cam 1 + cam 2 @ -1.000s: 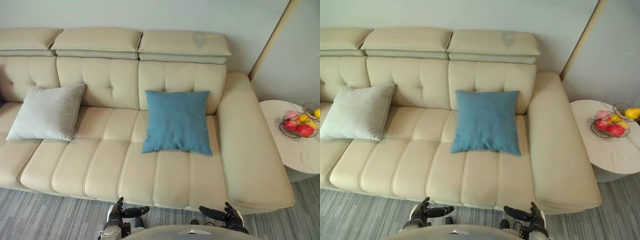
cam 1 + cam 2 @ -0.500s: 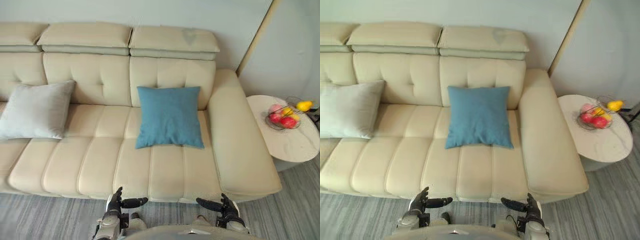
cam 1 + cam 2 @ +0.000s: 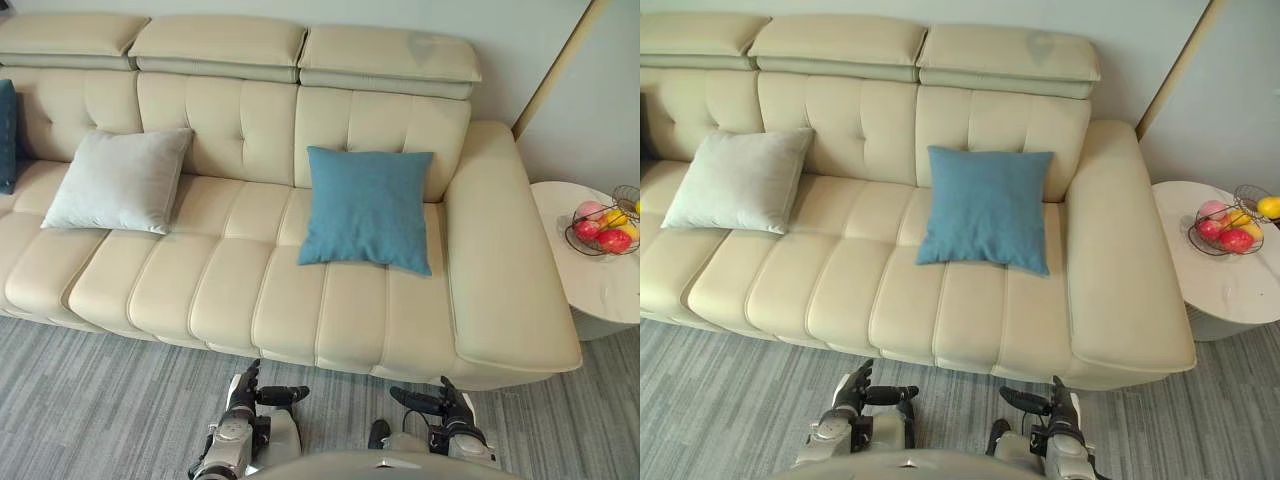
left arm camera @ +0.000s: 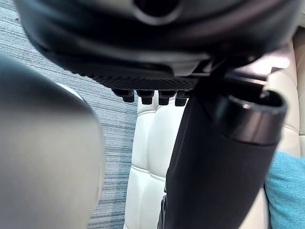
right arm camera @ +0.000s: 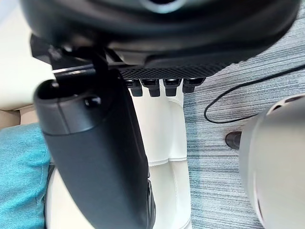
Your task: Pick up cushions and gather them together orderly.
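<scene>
A blue cushion (image 3: 367, 208) leans against the backrest of the cream sofa (image 3: 240, 290), right of its middle. A light grey cushion (image 3: 121, 181) rests further left on the seat. At the far left edge, a dark blue cushion (image 3: 6, 136) peeks in. My left hand (image 3: 247, 392) and right hand (image 3: 443, 404) hang low over the floor in front of the sofa, both open and holding nothing. The wrist views show straight fingers (image 4: 157, 97) and a thumb (image 5: 95, 143) with the sofa seat and blue cushion (image 5: 21, 171) beyond.
A round white side table (image 3: 600, 270) stands right of the sofa's armrest (image 3: 505, 260), bearing a wire basket of fruit (image 3: 603, 224). Grey striped carpet (image 3: 90, 400) lies between me and the sofa front.
The camera has shifted: the sofa now sits further away and more to the right, with more carpet before it, and the dark blue cushion shows at the left edge. Both hands stay low and open.
</scene>
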You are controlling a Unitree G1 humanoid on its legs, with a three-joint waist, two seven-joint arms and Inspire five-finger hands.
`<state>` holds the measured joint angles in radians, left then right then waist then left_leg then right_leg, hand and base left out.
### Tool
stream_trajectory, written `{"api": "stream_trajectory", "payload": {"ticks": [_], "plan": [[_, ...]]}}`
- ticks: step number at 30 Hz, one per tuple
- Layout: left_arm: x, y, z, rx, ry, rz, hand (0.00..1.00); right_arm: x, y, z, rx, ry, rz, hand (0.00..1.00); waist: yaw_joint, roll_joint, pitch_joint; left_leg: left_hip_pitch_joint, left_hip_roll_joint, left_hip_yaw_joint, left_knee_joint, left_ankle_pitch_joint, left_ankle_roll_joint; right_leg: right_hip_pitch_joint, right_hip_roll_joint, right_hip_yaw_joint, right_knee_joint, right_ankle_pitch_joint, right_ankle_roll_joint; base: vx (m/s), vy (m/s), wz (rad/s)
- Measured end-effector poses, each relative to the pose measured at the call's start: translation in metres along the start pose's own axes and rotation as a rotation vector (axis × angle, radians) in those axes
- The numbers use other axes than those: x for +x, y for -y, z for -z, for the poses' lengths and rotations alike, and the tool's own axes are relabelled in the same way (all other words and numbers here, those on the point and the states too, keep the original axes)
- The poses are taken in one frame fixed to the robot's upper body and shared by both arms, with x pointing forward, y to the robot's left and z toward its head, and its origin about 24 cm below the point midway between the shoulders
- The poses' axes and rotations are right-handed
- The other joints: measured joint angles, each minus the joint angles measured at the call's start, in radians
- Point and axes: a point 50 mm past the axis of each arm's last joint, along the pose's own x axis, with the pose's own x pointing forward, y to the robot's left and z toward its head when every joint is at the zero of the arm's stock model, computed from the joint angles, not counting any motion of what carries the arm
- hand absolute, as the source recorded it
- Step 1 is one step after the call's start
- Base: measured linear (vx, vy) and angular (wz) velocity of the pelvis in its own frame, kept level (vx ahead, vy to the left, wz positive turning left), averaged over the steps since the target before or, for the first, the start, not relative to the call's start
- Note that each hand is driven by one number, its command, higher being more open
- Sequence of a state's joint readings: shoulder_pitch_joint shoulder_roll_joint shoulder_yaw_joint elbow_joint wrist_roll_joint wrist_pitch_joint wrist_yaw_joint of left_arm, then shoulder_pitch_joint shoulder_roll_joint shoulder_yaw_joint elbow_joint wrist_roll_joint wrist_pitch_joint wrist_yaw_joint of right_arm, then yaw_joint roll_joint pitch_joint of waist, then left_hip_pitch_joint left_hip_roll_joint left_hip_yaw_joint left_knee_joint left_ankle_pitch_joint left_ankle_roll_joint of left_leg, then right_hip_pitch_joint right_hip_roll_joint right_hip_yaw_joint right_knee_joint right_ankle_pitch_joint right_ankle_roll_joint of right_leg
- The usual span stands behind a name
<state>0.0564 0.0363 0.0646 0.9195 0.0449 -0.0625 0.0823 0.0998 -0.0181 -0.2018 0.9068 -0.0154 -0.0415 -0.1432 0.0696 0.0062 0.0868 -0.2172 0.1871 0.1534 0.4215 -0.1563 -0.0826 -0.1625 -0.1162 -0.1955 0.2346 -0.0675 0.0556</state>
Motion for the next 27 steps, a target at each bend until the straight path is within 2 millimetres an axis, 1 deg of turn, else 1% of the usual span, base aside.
{"api": "stream_trajectory", "payload": {"ticks": [1,2,3,4,5,6,7,11,13,16,18,20,22,27], "plan": [[0.0,0.003,0.0,0.0,-0.001,0.006,1.0,0.0,0.003,0.001,0.011,-0.009,0.011,1.0,-0.001,0.016,-0.012,0.025,-0.005,0.0,-0.071,-0.017,-0.001,0.005,0.008,0.0,-0.023,0.017,0.013,-0.05,0.144,-0.02],[0.0,0.003,0.001,0.002,-0.006,0.006,1.0,0.0,-0.002,0.004,0.023,-0.023,0.004,1.0,-0.001,-0.003,-0.022,0.031,-0.021,0.012,-0.112,0.007,0.003,0.008,-0.001,0.006,-0.06,0.039,0.019,-0.02,0.136,-0.06],[-0.001,0.0,0.004,0.006,-0.016,-0.001,1.0,-0.002,-0.008,0.006,0.033,-0.033,-0.014,1.0,-0.002,-0.017,-0.034,0.037,-0.043,0.025,-0.158,0.033,0.011,0.013,-0.009,0.011,-0.111,0.076,0.03,-0.01,0.133,-0.06],[-0.001,-0.002,0.006,0.013,-0.023,-0.005,1.0,-0.003,-0.011,0.008,0.037,-0.039,-0.022,1.0,-0.009,-0.035,-0.039,0.058,-0.063,0.029,-0.198,0.054,0.018,0.036,-0.019,0.013,-0.158,0.103,0.035,0.02,0.133,-0.01],[-0.001,-0.003,0.008,0.015,-0.031,-0.007,1.0,-0.003,-0.011,0.01,0.037,-0.047,-0.022,1.0,-0.013,-0.034,-0.04,0.072,-0.073,0.03,-0.221,0.064,0.022,0.05,-0.024,0.014,-0.179,0.114,0.038,0.04,0.075,0.04],[-0.002,-0.003,0.012,0.017,-0.046,-0.008,1.0,-0.003,-0.009,0.013,0.05,-0.065,-0.012,1.0,-0.017,-0.036,-0.043,0.109,-0.09,0.035,-0.267,0.082,0.025,0.08,-0.033,0.014,-0.211,0.127,0.042,0.04,0.055,0.02],[-0.002,-0.004,0.015,0.019,-0.061,-0.01,1.0,-0.003,-0.005,0.017,0.066,-0.081,0.004,1.0,-0.018,-0.031,-0.047,0.144,-0.105,0.04,-0.313,0.099,0.029,0.103,-0.04,0.016,-0.232,0.135,0.046,0.04,0.047,-0.02],[-0.003,-0.007,0.023,0.026,-0.092,-0.016,1.0,-0.003,0.001,0.022,0.077,-0.108,0.025,1.0,-0.019,-0.014,-0.057,0.185,-0.119,0.051,-0.39,0.133,0.026,0.112,-0.035,0.027,-0.263,0.146,0.05,0.05,0.029,-0.08],[-0.004,-0.008,0.028,0.031,-0.116,-0.015,1.0,-0.002,0.004,0.024,0.073,-0.12,0.031,1.0,-0.021,-0.012,-0.057,0.204,-0.117,0.05,-0.408,0.137,0.023,0.126,-0.028,0.028,-0.273,0.146,0.048,0.08,-0.013,-0.05],[-0.005,-0.009,0.031,0.034,-0.131,-0.017,1.0,-0.002,0.011,0.029,0.09,-0.143,0.055,1.0,-0.023,-0.017,-0.059,0.243,-0.117,0.049,-0.429,0.137,0.023,0.165,-0.021,0.027,-0.297,0.145,0.046,0.08,-0.018,-0.03],[-0.005,-0.01,0.033,0.036,-0.14,-0.018,1.0,-0.002,0.014,0.03,0.087,-0.152,0.062,1.0,-0.024,-0.02,-0.062,0.248,-0.118,0.049,-0.434,0.137,0.023,0.168,-0.02,0.028,-0.3,0.145,0.045,0.05,-0.005,-0.01],[-0.005,-0.013,0.034,0.041,-0.145,-0.022,1.0,-0.001,0.013,0.029,0.085,-0.153,0.06,1.0,-0.029,-0.027,-0.059,0.248,-0.119,0.045,-0.435,0.137,0.023,0.169,-0.02,0.027,-0.301,0.143,0.043,0.0,0.0,0.0],[-0.005,-0.015,0.035,0.045,-0.153,-0.026,1.0,-0.001,0.013,0.032,0.083,-0.169,0.057,1.0,-0.032,-0.033,-0.059,0.253,-0.12,0.036,-0.435,0.137,0.023,0.178,-0.021,0.021,-0.301,0.141,0.039,0.0,-0.003,0.08],[-0.005,-0.017,0.036,0.048,-0.155,-0.031,1.0,-0.002,0.013,0.035,0.08,-0.184,0.056,1.0,-0.035,-0.035,-0.059,0.262,-0.12,0.031,-0.435,0.137,0.023,0.184,-0.021,0.019,-0.3,0.139,0.036,-0.01,0.002,0.03]]}}
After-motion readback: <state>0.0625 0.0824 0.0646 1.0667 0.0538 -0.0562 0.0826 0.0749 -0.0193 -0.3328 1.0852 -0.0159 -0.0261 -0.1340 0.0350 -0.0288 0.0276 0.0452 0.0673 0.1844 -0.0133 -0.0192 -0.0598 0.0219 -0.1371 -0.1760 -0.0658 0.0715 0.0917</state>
